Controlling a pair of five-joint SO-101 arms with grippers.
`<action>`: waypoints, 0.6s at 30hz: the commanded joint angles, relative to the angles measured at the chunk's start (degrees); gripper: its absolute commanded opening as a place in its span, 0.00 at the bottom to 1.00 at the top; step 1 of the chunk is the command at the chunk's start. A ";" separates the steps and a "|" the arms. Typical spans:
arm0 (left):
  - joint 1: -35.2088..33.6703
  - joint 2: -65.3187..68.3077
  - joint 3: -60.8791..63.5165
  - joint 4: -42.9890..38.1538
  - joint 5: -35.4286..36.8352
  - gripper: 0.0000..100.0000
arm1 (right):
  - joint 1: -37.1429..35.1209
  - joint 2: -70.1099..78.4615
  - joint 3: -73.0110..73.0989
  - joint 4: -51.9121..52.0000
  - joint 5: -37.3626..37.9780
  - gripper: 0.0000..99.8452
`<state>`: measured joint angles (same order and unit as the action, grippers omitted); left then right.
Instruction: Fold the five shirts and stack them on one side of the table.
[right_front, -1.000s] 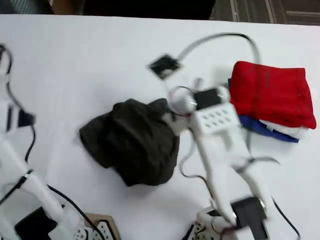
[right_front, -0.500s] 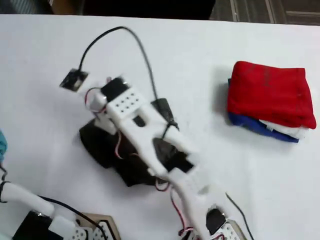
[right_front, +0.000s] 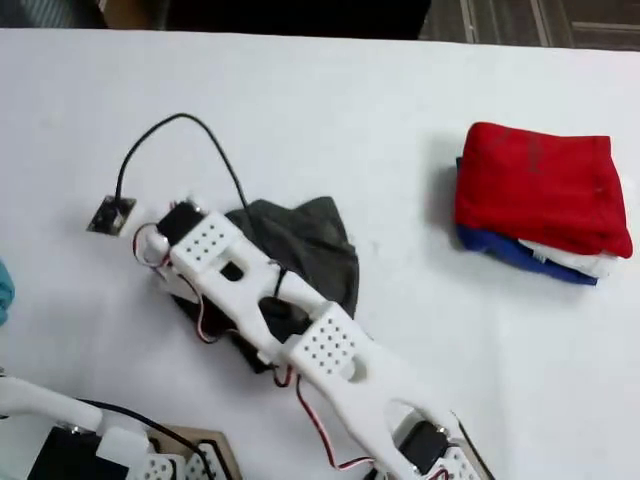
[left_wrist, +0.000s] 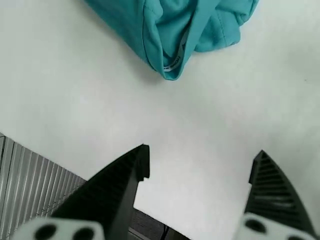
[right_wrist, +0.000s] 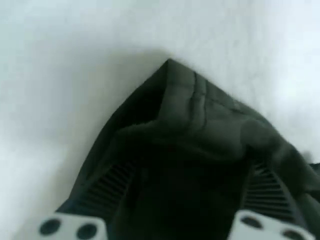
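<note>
A crumpled dark green shirt (right_front: 300, 245) lies mid-table. My right arm (right_front: 215, 250) stretches across it from the front, with its wrist over the shirt's left edge. In the right wrist view my right gripper (right_wrist: 195, 170) is open, its fingers (right_wrist: 117, 182) straddling a corner of the dark shirt (right_wrist: 190, 125). A teal shirt (left_wrist: 175, 25) lies bunched on the white table; a sliver of teal shirt (right_front: 4, 290) shows at the left edge. My left gripper (left_wrist: 197, 165) hangs open above bare table, apart from it. Folded shirts sit stacked at the right, red shirt (right_front: 540, 185) on top.
Blue (right_front: 510, 252) and white (right_front: 575, 262) folded shirts lie under the red one. The left arm's base (right_front: 60, 440) stands at the front left. The table edge (left_wrist: 30, 165) runs close to my left gripper. Bare white table (right_front: 330, 110) spans the far side.
My right arm has swung left from beside the red stack, across the dark shirt, to its left edge. The left arm has pulled back toward the left edge.
</note>
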<state>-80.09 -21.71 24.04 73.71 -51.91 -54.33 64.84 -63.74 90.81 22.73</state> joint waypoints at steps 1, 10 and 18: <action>-0.44 -0.88 -0.57 -0.26 -0.18 0.34 | 1.63 2.15 -4.57 1.19 0.09 0.21; -0.09 -0.79 -0.13 -0.26 -0.09 0.34 | 15.96 3.21 -13.63 0.84 0.00 0.02; 7.47 -0.88 -0.13 4.40 0.18 0.34 | 23.25 2.59 -32.62 6.99 -0.44 0.02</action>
<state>-77.01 -21.71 24.22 75.38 -51.91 -32.00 68.70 -89.05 95.82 22.73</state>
